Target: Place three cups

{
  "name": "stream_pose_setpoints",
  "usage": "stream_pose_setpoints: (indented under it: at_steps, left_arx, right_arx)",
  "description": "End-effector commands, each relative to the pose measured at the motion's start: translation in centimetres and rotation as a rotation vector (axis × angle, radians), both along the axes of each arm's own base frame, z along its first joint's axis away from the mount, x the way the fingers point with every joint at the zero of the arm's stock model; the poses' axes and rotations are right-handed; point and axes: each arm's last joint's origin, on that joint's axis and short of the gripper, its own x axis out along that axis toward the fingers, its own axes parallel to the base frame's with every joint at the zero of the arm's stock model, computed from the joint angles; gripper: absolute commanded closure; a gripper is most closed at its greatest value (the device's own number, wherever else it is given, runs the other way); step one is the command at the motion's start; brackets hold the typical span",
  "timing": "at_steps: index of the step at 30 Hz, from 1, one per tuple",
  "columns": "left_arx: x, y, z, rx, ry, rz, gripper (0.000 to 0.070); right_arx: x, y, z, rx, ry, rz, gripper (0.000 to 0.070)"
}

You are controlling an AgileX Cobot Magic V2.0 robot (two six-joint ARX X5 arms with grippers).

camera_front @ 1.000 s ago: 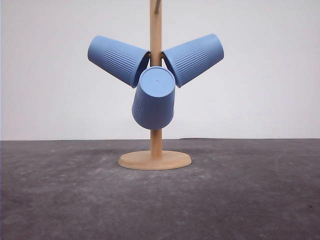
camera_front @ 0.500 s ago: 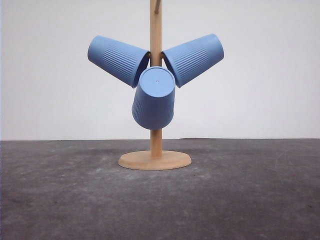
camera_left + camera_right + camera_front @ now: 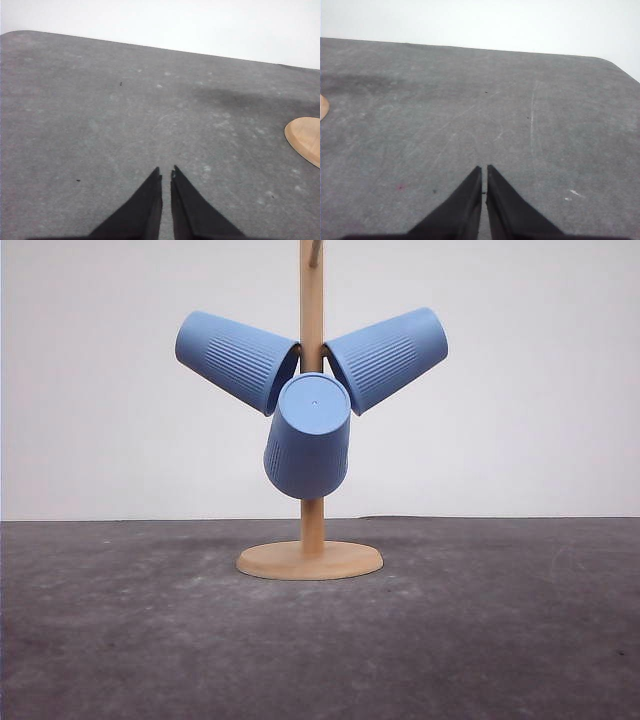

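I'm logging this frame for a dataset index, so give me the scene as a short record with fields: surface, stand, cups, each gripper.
surface: dark grey table, white wall behind
stand: wooden cup tree, round base on the table, upright pole
cups: three blue ribbed cups hung on the stand; left cup angled up and left, right cup angled up and right, front cup with its flat base toward the camera
left gripper: shut, empty, over bare table
right gripper: shut, empty, over bare table
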Motion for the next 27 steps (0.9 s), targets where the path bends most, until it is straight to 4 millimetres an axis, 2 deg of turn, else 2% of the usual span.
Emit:
stream_pose_setpoints:
  at_steps: [1, 27]
  left_arx:
    - [0.05, 0.01, -0.52, 0.000, 0.018, 0.002, 0.0688]
    - [0.05, 0.01, -0.52, 0.000, 0.018, 0.002, 0.0688]
  right_arx:
    - [0.03, 0.01, -0.02, 0.011, -0.008, -0.001, 0.0683]
    - [0.03, 0.01, -0.02, 0.011, -0.008, -0.001, 0.0683]
